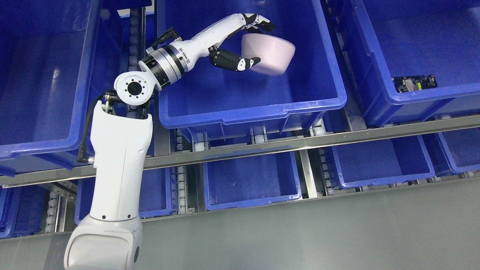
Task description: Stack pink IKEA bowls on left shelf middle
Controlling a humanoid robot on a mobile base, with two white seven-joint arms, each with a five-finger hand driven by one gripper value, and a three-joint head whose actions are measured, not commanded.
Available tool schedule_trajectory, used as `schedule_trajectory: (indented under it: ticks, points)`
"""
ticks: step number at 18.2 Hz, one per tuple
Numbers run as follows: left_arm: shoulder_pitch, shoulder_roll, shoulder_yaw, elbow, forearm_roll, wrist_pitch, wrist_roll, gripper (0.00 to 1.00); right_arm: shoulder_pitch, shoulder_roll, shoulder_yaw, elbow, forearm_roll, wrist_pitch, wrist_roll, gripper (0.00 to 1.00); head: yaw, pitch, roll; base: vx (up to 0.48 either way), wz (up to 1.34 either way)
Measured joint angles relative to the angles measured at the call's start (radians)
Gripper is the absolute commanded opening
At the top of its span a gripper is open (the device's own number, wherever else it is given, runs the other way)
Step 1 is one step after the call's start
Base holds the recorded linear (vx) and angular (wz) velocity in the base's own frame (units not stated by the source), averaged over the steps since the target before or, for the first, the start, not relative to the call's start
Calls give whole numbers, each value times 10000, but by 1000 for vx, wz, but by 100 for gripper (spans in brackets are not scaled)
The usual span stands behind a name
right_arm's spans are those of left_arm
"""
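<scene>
A pale pink bowl is tilted on its side inside the middle blue bin on the upper shelf level, toward the bin's back right. My left hand reaches into the bin from the lower left. Its fingers lie over the bowl's top edge and its thumb presses the bowl's lower left side, so the hand grips the bowl. The bowl's lower edge is blurred. No other pink bowl shows. The right arm is out of view.
A large blue bin stands to the left. Another blue bin on the right holds a small dark circuit board. A metal shelf rail runs below, with more blue bins on the lower level. Grey floor lies in front.
</scene>
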Motion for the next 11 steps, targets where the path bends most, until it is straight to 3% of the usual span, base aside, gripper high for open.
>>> schedule_trajectory:
  ticks: [5,11]
  points:
    - [91,-238,500,94,354,107,2113,94,0,0,0,0,0,-27,0,100,0,0,0,0,0]
    - [331,-408,855,201,3499,-317,7215,100,-1,0,0,0,0,-45,0,100,0,0,0,-1,-4]
